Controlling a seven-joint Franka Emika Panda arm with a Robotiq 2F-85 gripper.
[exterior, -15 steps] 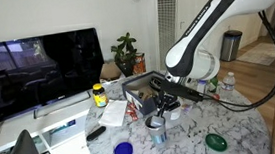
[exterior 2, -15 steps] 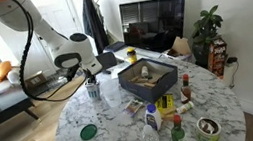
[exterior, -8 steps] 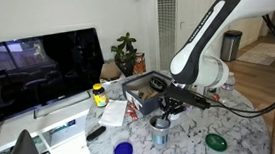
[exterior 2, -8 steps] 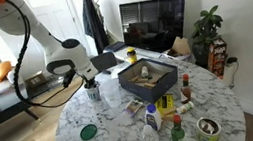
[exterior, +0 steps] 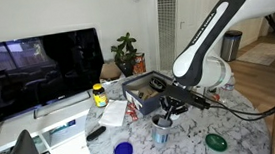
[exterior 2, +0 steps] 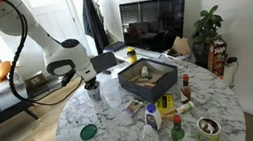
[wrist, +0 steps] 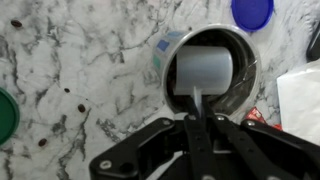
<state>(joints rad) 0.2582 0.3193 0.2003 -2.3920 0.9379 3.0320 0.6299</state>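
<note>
The gripper [wrist: 197, 100] has its fingers pinched on the thin handle of a plastic scoop inside the grey round metal cup [wrist: 205, 68], upper centre in the wrist view, over the white marble tabletop [wrist: 80, 60] between a blue round lid [wrist: 253, 10] and a green round lid [wrist: 5, 112]. The grasp looks made and letting go remains. In an exterior view the cup [exterior: 161, 136] sits about as high in the frame as a second ago.
</note>
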